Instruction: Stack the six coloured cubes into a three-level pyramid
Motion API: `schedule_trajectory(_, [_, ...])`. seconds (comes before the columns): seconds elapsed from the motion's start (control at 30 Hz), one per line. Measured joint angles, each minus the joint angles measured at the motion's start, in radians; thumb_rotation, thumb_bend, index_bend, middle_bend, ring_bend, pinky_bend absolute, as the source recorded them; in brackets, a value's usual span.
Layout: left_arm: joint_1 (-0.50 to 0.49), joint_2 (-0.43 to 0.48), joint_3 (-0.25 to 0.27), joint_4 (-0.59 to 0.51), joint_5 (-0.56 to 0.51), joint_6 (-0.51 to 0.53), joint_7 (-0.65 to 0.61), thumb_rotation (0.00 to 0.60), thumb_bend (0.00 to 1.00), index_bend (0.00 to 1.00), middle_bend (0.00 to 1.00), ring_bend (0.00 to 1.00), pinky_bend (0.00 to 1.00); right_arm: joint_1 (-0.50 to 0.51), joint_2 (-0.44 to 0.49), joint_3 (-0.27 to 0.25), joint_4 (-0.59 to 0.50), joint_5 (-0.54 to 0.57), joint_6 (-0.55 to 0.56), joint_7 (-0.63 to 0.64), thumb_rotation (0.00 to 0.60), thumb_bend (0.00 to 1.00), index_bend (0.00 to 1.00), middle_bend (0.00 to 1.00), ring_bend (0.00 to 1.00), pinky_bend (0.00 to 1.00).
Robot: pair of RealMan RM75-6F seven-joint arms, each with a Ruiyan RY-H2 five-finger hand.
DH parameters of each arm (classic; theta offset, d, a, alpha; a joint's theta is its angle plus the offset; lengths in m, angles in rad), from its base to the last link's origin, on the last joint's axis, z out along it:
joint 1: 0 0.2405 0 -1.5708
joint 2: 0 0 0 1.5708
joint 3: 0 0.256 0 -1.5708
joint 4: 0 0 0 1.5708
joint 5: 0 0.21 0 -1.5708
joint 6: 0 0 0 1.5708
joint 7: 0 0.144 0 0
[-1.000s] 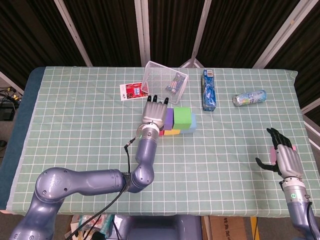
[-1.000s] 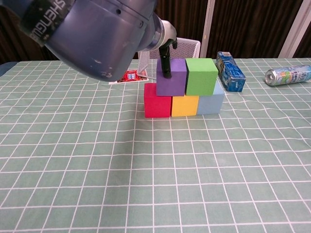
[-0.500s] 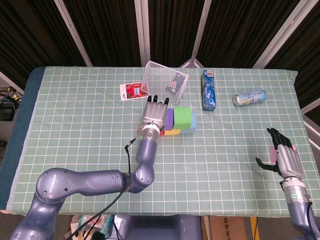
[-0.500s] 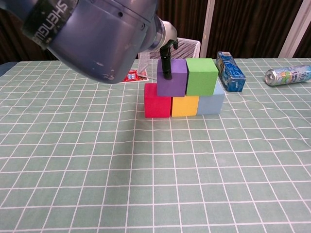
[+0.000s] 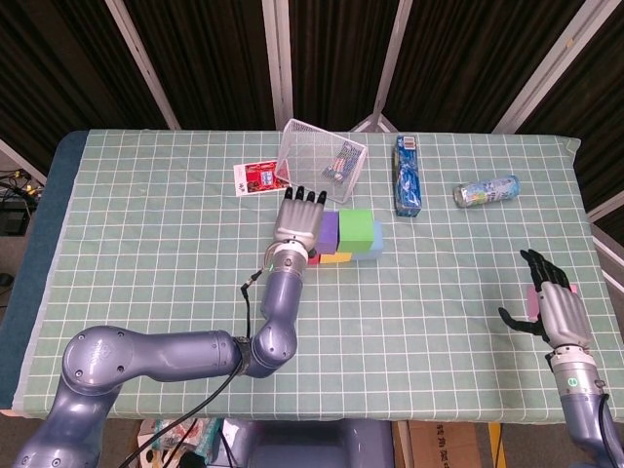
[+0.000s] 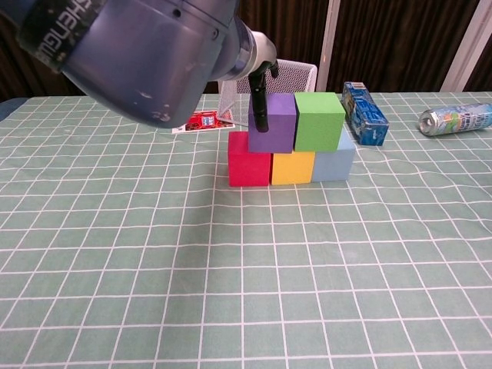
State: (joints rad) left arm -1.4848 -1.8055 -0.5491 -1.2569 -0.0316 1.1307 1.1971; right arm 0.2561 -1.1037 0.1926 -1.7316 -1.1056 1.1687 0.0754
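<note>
Left hand (image 5: 300,221) open at purple cube (image 6: 274,123) beside green cube (image 6: 319,120) atop the three-cube row; right hand (image 5: 552,304) idle, fingers apart; seemingly light, rigid foam, best pinched across flat opposite faces.

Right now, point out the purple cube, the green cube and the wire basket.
purple cube (image 6: 274,132), chest view, front face.
green cube (image 6: 320,127), chest view, front face.
wire basket (image 5: 310,146), head view, left mesh wall.
</note>
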Motion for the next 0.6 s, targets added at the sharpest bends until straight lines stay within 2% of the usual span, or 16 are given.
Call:
schedule_trajectory(0.27, [0.028,0.023,0.0,-0.041,0.054,0.016,-0.058,0.6,0.22,0.0,0.08,0.0,0.03,-0.001,0.0,-0.002,-0.007,-0.009,0.004,-0.001,0.6,0.3,0.0,0.0,0.0,0.0])
schedule_trajectory(0.6, [0.037,-0.004,0.013,-0.033,0.136,-0.017,-0.138,0.6,0.23,0.0,0.08,0.0,0.03,-0.002,0.003,0.001,-0.015,-0.012,0.011,0.001,0.6,0.3,0.0,0.0,0.0,0.0])
